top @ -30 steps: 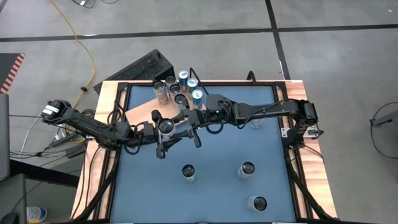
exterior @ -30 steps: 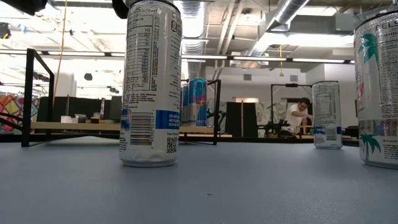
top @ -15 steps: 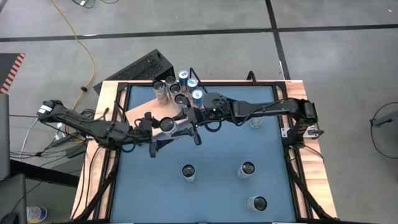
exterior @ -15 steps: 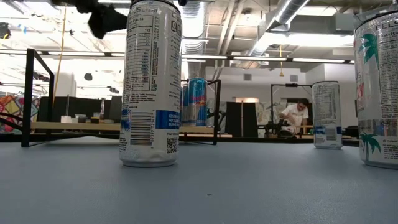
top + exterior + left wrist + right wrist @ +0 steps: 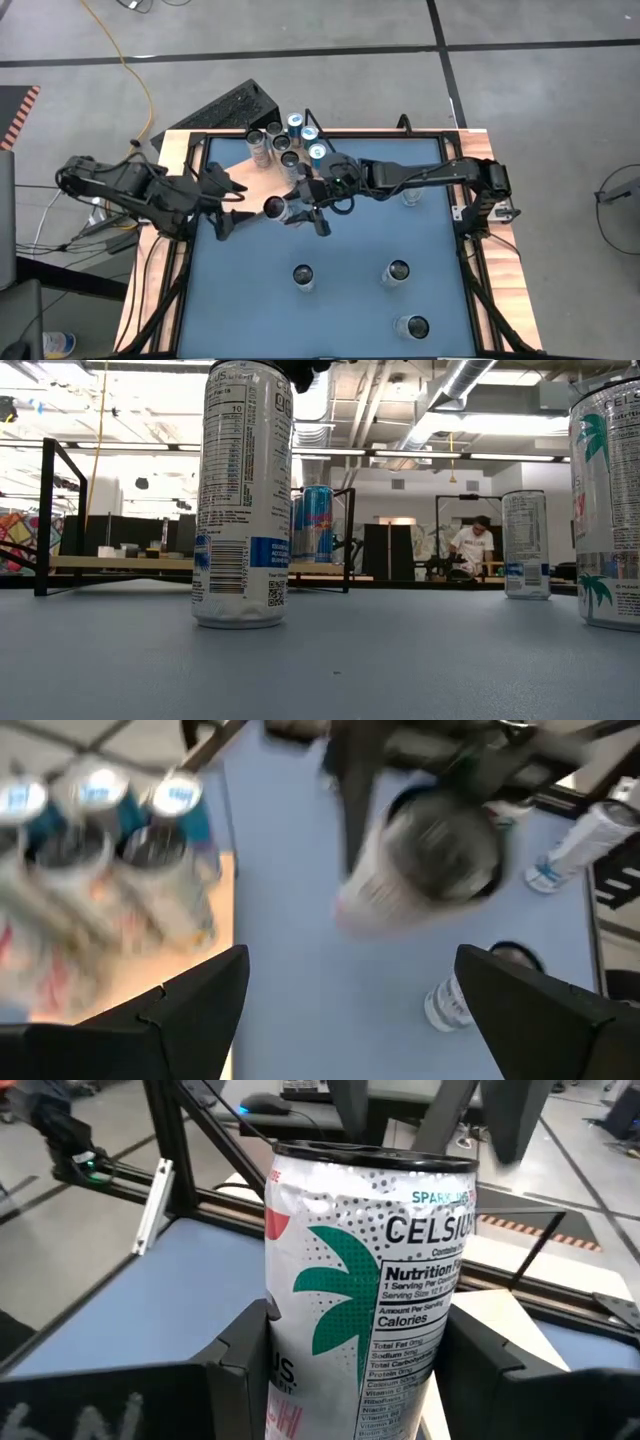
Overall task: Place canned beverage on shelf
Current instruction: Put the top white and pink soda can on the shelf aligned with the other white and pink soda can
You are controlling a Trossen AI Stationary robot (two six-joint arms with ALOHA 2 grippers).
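My right gripper [image 5: 298, 208] is shut on a white Celsius can [image 5: 370, 1280] and holds it over the blue table, near the shelf. The shelf is a pale-wood board [image 5: 232, 172] at the table's far left with a black wire frame [image 5: 46, 510]. Several cans [image 5: 285, 140] stand on its far end. My left gripper [image 5: 225, 202] hangs open to the left of the held can, apart from it. Its wide-spread fingers [image 5: 190, 1010] frame that can [image 5: 430, 860] from a distance. My right gripper pinches the can's body [image 5: 285, 1370] between its two fingers, one on each side of the wall. The fingers come nearly level from the table's right. The can stands about upright between them, top rim up, lifted clear of the table.
Three cans stand on the near half of the table [image 5: 303, 273] [image 5: 398, 270] [image 5: 415, 326]. Another can [image 5: 410, 197] stands under my right arm. A tall white can [image 5: 243, 495] fills the low view's front. A person shows in the room beyond.
My left gripper has drawn back from the can toward the table's left edge, rising and tipping as it went. The can has stayed in my right gripper, clear of the table, at nearly the same spot.
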